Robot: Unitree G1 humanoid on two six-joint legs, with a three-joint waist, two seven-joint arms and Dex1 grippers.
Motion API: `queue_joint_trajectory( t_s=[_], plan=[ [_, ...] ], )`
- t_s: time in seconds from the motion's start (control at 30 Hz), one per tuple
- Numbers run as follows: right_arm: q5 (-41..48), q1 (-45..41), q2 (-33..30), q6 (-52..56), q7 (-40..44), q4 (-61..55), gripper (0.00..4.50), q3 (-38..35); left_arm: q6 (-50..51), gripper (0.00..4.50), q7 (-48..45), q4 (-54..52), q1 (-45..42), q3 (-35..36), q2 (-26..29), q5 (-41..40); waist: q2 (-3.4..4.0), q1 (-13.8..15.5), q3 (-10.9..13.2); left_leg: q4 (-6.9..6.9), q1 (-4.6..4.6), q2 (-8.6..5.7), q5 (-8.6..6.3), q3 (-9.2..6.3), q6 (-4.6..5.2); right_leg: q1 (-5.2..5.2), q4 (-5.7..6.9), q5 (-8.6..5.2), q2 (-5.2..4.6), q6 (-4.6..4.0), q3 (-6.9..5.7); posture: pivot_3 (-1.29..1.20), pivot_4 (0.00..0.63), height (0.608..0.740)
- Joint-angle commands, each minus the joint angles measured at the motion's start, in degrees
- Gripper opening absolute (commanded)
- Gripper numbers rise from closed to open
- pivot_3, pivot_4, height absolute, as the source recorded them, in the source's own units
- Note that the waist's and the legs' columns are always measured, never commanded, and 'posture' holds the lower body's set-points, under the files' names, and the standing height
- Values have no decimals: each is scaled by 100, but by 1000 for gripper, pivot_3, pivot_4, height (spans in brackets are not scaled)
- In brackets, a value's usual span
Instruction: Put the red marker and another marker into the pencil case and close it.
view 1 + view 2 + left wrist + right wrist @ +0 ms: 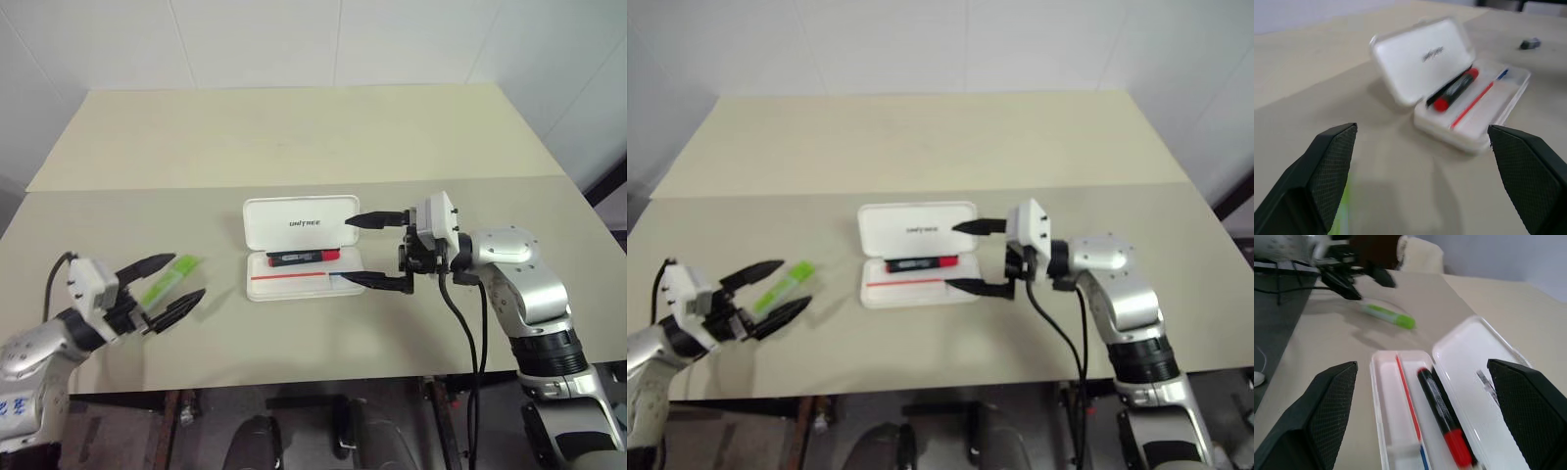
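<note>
The white pencil case (300,220) lies open mid-table, lid folded back. The red marker (304,257) rests inside its tray along the hinge side, also clear in the right wrist view as the red marker (1442,417). The other marker, a light green highlighter (169,278), lies on the table to the left. My right gripper (358,250) hovers open at the case's right end, nothing between its fingers. My left gripper (164,284) is open around the highlighter's near end, fingers on either side of it; I cannot tell whether they touch it.
The beige table (294,137) stretches far behind the case, with a seam running across it. Its front edge lies on the near side of both grippers. A small dark object (1530,43) sits on the table past the case in the left wrist view.
</note>
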Motion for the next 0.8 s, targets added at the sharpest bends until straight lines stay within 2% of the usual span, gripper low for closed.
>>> queue_joint_trajectory(
  t_s=[0.03, 0.23, 0.6, 0.8],
  plan=[
    [123, 34, -135, 10, -184, -302, 4468, -256, -129, 4500, 81, 105, 51, 397, 39, -148, 0, 14, 0, 0, -4, 0, 0, -1, 0, -1, -1, 0, 1, 0, -5, 0, 150, 740],
    [77, 95, -242, -18, -274, -386, 4468, -225, -391, 4500, 37, 996, -168, 411, 154, 121, 0, 12, 0, -1, -5, -1, 0, 0, 1, 0, -11, 1, 1, 3, -42, 0, 150, 740],
    [145, 149, -315, 130, -539, -677, 4468, -300, -626, 4500, -43, 2310, -1041, -296, 144, 647, -1, 11, -1, -5, -8, 0, -2, 1, 3, 0, -15, 2, 2, 6, -47, 0, 150, 740],
    [218, 277, -398, 222, -689, -899, 4468, -374, -905, 4500, 191, 2731, -1204, -524, 79, 965, -2, 1, -1, -7, -8, 1, -2, 1, 3, -1, -15, 3, 1, 6, -46, 0, 150, 740]
  ],
)
